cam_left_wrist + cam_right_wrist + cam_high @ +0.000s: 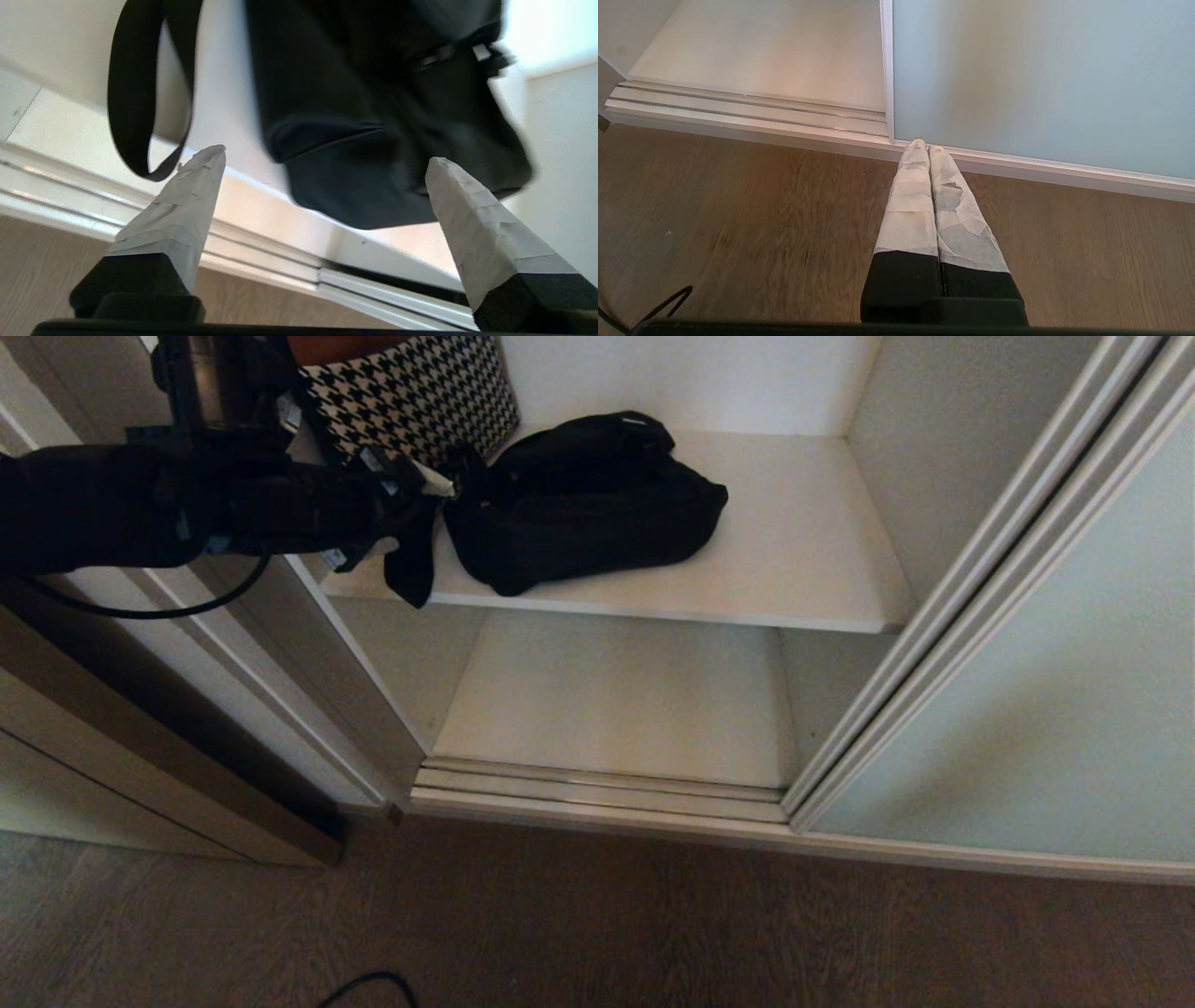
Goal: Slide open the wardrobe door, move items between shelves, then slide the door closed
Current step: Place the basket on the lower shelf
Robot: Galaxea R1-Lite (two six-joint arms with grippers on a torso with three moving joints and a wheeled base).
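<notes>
Wood floor [607, 933] up front, wardrobe open, sliding wardrobe door [1027, 709] parked right.
Left gripper [322, 177] spread wide beside bag [583, 504] on upper shelf [803, 551] near its front-left corner; back straight out, avoid snagging strap [411, 565]. Right gripper [928, 147] pinched together, idle.

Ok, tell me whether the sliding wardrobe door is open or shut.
Open. The sliding wardrobe door stands off to the right, leaving the shelves exposed, with the black bag lying on the upper one.
</notes>
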